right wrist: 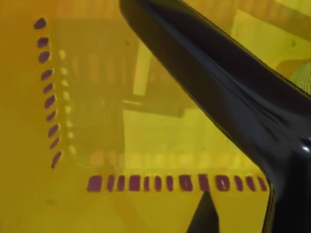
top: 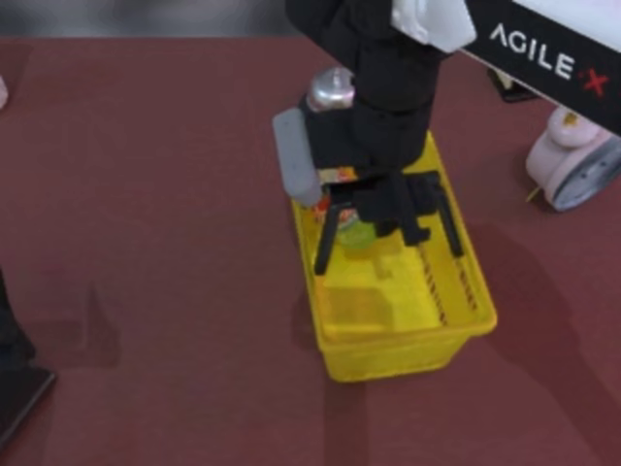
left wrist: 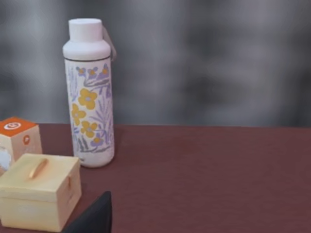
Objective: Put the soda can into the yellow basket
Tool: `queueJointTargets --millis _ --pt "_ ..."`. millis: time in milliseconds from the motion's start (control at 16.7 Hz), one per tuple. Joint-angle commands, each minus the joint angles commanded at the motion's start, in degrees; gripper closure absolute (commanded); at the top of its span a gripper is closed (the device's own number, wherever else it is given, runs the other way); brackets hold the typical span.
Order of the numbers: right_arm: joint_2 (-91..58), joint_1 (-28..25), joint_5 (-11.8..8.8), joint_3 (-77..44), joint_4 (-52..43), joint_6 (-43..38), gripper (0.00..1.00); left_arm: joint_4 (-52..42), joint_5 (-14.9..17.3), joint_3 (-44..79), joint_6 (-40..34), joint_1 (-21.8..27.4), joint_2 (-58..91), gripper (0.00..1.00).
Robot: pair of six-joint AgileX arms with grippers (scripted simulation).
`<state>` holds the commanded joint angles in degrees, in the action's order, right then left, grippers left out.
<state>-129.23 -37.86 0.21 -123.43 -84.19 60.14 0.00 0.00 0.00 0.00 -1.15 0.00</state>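
The yellow basket (top: 408, 335) stands right of the table's middle. My right gripper (top: 380, 214) hangs over the basket's far end, open, with nothing between its fingers. The soda can (top: 355, 234) shows only its lime-green lower part beside the gripper, inside the basket. In the right wrist view I see the basket's slotted wall (right wrist: 146, 183), my two gripper fingers and a sliver of the can (right wrist: 304, 80). My left arm (top: 15, 383) is parked at the near left edge.
A silver-topped bottle (top: 330, 89) stands just behind the basket. A pink and white thing (top: 572, 160) sits at the far right. The left wrist view shows a flowered bottle (left wrist: 90, 97), a wooden box (left wrist: 41, 191) and an orange-topped box (left wrist: 18, 138).
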Motion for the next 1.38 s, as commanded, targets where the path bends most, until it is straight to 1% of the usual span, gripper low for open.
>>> queueJointTargets --millis 60,120,1380 --pt "0.0 0.0 0.0 0.0 0.0 0.0 0.98 0.0 0.0 0.0 0.0 0.0 0.0 0.0" --pt "0.0 0.0 0.0 0.0 0.0 0.0 1.0 0.0 0.0 0.0 0.0 0.0 0.0 0.0" --pt "0.0 0.0 0.0 0.0 0.0 0.0 1.0 0.0 0.0 0.0 0.0 0.0 0.0 0.0"
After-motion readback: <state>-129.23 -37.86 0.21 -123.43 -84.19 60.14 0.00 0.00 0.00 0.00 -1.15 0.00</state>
